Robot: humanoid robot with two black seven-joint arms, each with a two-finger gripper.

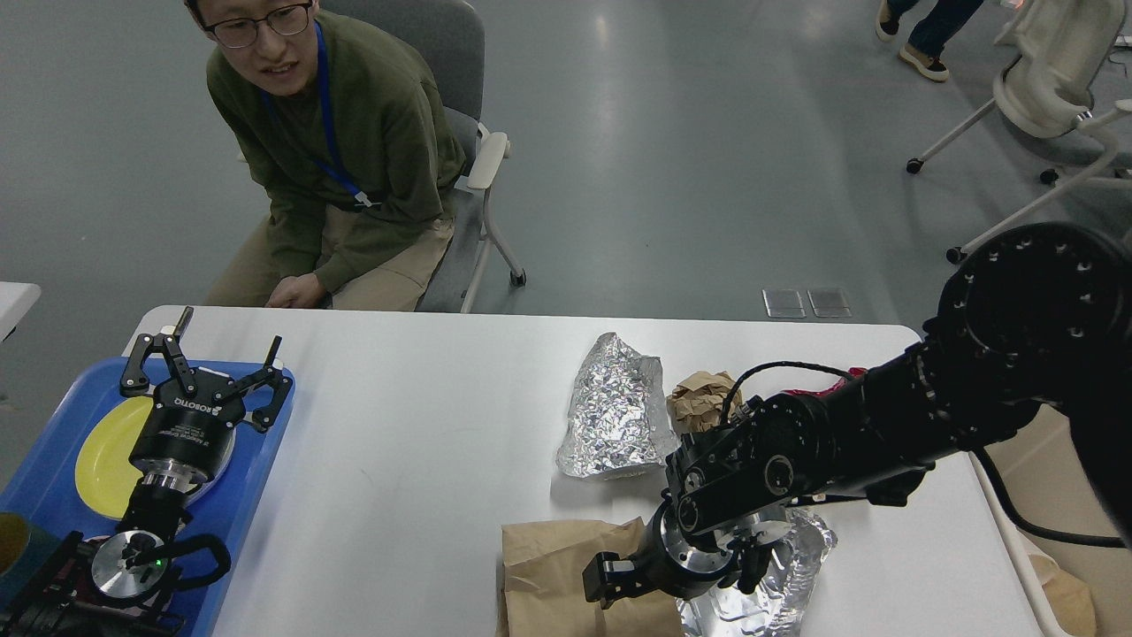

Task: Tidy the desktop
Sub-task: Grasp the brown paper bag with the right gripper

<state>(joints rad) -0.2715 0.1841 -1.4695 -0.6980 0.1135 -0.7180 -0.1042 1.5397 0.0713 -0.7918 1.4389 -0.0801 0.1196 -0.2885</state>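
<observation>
The white desktop [424, 425] carries litter on its right half: a crumpled foil piece [615, 411], a balled brown paper [701, 398], a flat brown paper bag [553, 575] at the front edge and a second foil piece [791, 553] beside it. My right gripper [681, 588] hangs low over the bag's right edge and the second foil, fingers spread, holding nothing I can see. My left gripper [208, 372] is open and empty above a yellow plate [102, 456] on the blue tray [256, 478].
A person [336, 150] sits on a chair at the table's far side. A beige bin [1057, 495] stands off the right edge with brown paper in it. A small red thing [831, 385] peeks out behind my right arm. A dark cup [11, 540] stands at the tray's front left.
</observation>
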